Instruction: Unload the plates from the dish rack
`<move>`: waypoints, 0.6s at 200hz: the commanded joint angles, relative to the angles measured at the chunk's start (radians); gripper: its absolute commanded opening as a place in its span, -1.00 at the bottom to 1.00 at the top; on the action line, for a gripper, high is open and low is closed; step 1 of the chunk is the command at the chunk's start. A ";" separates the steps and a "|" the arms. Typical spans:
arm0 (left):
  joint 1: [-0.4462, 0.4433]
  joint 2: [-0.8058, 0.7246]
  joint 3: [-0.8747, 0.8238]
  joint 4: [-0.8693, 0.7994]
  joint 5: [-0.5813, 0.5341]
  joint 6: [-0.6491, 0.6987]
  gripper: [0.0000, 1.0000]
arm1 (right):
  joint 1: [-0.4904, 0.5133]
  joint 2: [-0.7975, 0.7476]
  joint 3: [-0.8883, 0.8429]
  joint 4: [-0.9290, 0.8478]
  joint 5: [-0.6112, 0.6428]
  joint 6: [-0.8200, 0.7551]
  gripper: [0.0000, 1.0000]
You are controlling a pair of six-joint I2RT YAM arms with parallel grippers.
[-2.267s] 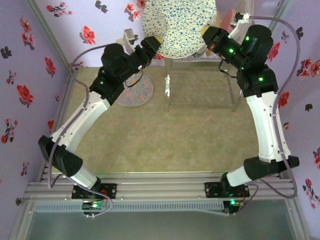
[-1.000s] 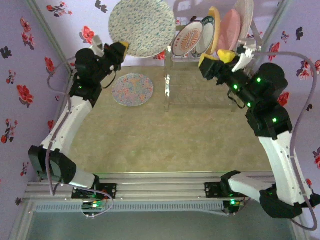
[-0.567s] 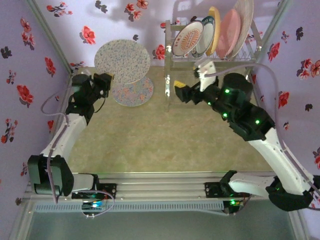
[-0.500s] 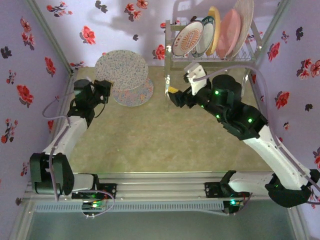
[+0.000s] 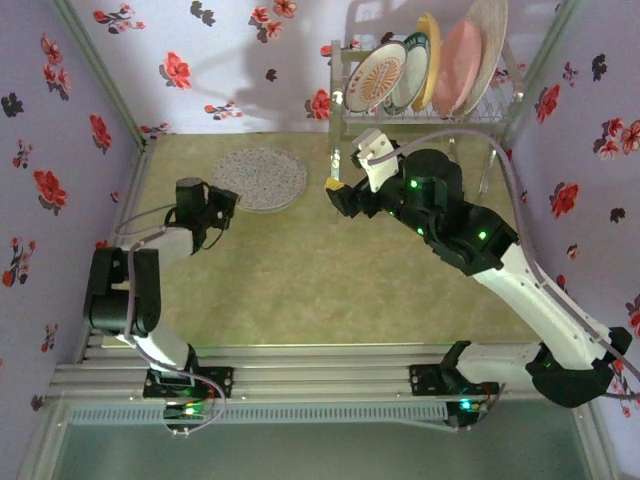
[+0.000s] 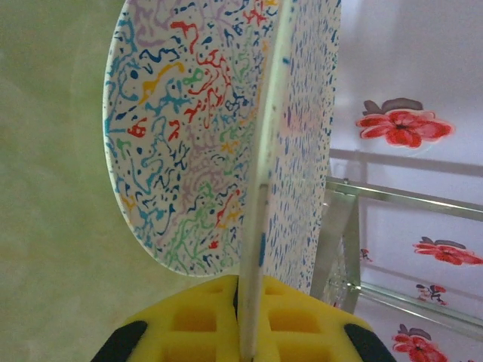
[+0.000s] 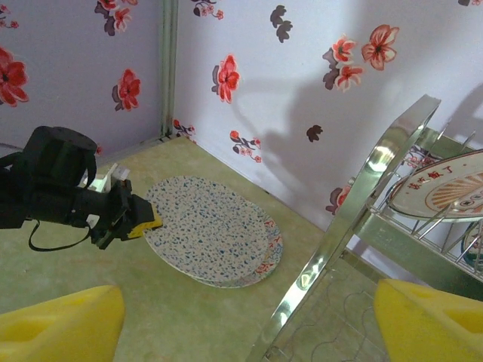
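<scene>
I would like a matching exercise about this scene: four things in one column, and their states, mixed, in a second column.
Things:
1. blue-speckled plate
2. pink plate
3. left gripper
4. right gripper

States:
A. open, holding nothing
B. held above the table
C. stands on edge in the rack
D. shut on a plate's rim

Pairs: 1-B, 2-C, 3-D, 4-A

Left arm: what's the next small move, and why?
Probably lower the left gripper a little more. Its fingers are clamped on the rim of the speckled plate, which is still held above the squiggle-patterned plate on the table, so it still has to come down.
</scene>
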 commanded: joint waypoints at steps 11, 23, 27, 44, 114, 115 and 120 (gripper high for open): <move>0.012 0.055 0.024 0.157 0.032 0.036 -1.00 | 0.007 0.006 0.023 0.017 0.033 -0.017 0.75; 0.013 0.079 0.036 0.159 0.037 0.041 -1.00 | 0.005 0.007 0.023 0.018 0.037 -0.017 0.75; 0.015 0.086 0.039 0.159 0.041 0.043 -1.00 | 0.006 0.009 0.023 0.018 0.038 -0.017 0.76; 0.014 0.115 0.053 0.160 0.048 0.048 -1.00 | 0.005 0.013 0.029 0.021 0.043 -0.018 0.75; 0.025 0.218 0.102 0.195 0.091 0.055 -1.00 | 0.006 0.033 0.031 0.033 0.052 -0.010 0.77; 0.025 0.219 0.103 0.194 0.092 0.055 -1.00 | 0.007 0.033 0.031 0.033 0.052 -0.009 0.77; 0.025 0.225 0.106 0.193 0.094 0.055 -1.00 | 0.007 0.036 0.032 0.033 0.051 -0.009 0.77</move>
